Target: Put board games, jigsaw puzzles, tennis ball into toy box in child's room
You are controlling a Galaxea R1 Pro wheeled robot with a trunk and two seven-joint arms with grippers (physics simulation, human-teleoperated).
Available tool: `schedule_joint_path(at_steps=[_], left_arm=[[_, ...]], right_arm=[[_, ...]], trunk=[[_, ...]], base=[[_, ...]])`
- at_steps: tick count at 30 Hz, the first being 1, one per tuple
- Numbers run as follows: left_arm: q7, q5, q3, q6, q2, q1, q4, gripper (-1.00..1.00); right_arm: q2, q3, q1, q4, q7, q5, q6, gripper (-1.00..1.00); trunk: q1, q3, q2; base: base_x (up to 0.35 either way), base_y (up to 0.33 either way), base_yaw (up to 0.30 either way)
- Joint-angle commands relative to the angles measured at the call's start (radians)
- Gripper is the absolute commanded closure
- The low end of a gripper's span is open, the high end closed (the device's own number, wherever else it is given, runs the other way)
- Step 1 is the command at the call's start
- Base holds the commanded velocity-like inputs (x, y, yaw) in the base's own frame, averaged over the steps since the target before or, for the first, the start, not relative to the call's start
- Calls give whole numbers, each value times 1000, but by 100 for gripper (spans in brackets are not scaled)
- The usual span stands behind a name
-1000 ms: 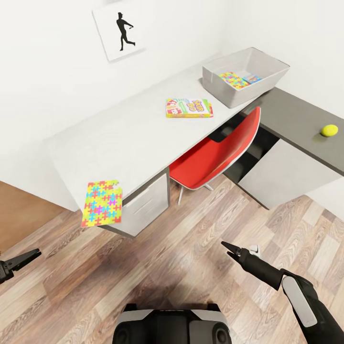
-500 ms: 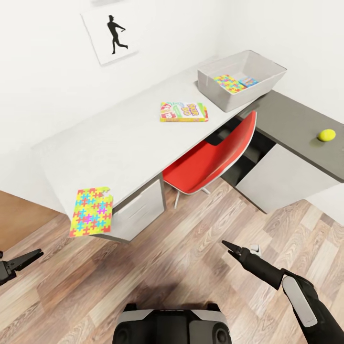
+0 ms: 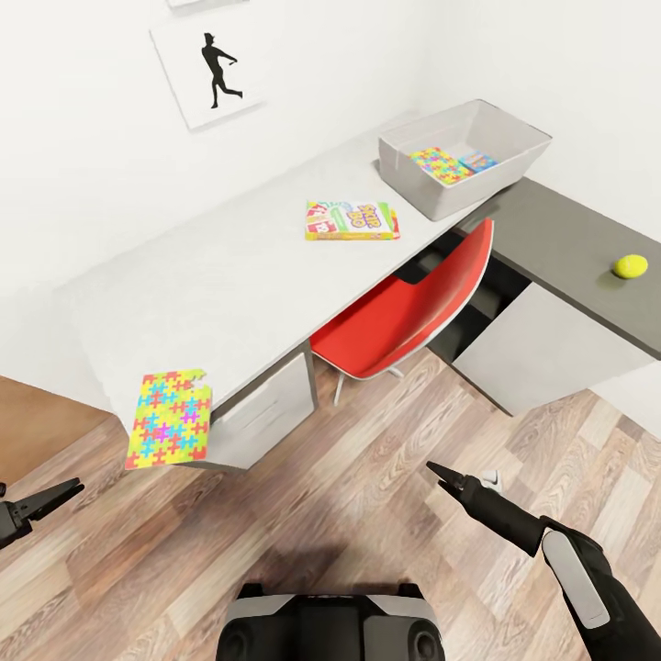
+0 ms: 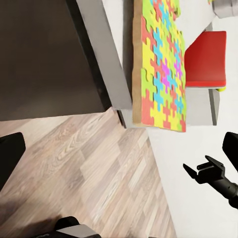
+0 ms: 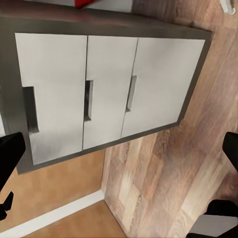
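The light grey toy box (image 3: 514,138) stands at the far end of the white table (image 3: 229,275); a jigsaw puzzle (image 3: 439,165) and a small colourful box (image 3: 479,161) lie inside it. A Skip-Bo board game (image 3: 352,220) lies mid-table. A second jigsaw puzzle (image 3: 170,418) (image 4: 161,64) overhangs the table's near corner. The tennis ball (image 3: 630,266) rests on the lower dark grey section. My left gripper (image 3: 55,496) (image 4: 119,153) and right gripper (image 3: 441,476) (image 5: 119,148) hang open and empty over the floor, short of the table. The bed is out of view.
A red chair (image 3: 413,308) is tucked under the table between the white drawers (image 3: 262,413) (image 5: 84,99) and the lower section's cabinet (image 3: 542,340). Wood-plank floor (image 3: 349,514) lies between me and the table. A silhouette picture (image 3: 211,73) hangs on the wall.
The whole head picture has slid left and the table corner sits lower, so the camera has moved. Both arms hold the same pose, grippers still open.
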Motion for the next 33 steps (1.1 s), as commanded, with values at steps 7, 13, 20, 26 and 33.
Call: schedule_joint_path(at_steps=[7, 13, 20, 26, 33], left_arm=[[-4, 0, 0, 11, 0, 0, -1, -100], [-4, 0, 0, 10, 0, 0, -2, -100], [-4, 0, 0, 11, 0, 0, -2, -100], [-4, 0, 0, 11, 0, 0, -2, -100], [-4, 0, 0, 12, 0, 0, -2, -100]], right_arm=[[0, -1, 0, 0, 1, -4, 7, -100], [0, -1, 0, 1, 0, -3, 7, -100], [0, -1, 0, 0, 0, -3, 7, -100], [0, -1, 0, 0, 0, -3, 7, -100], [0, -1, 0, 0, 0, -3, 7, -100]], trunk=[[1, -1, -1], [1, -1, -1], [1, -1, -1], [1, -1, -1], [1, -1, -1]], base=[[89, -63, 0], [23, -18, 0], [7, -15, 0], [2, -163, 0], [0, -147, 0]])
